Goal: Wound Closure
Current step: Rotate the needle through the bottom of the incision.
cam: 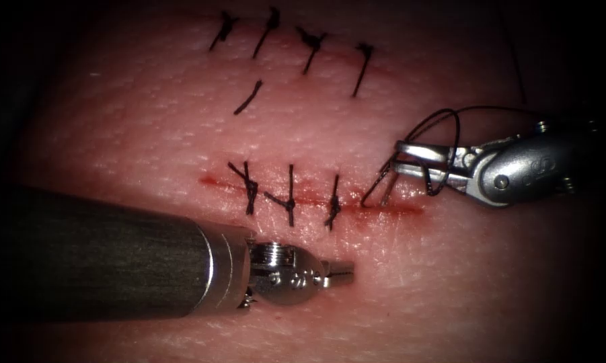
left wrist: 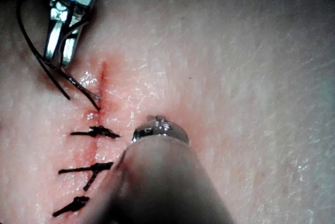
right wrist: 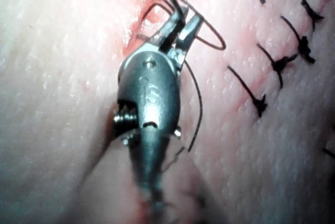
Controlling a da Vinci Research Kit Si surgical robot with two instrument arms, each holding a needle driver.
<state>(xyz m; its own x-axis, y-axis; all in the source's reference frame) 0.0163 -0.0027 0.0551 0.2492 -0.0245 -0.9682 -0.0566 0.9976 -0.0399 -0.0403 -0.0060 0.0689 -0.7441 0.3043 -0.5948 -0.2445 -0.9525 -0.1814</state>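
slightly open at the cut, the right pincer is wrapped by thread; the left pincer is resting together, holding nothing.

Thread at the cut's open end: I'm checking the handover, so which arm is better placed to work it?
Probably right: its pincer sits at the thread loops; the left pincer lies below the stitches.

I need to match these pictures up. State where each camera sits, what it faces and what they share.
Endoscope: above and in front of the cut; left tool and right tool show.
Left wrist: along its shaft toward the tissue.
Right wrist: along its own tool toward thread at its jaws.
Shared: all see the stitches.
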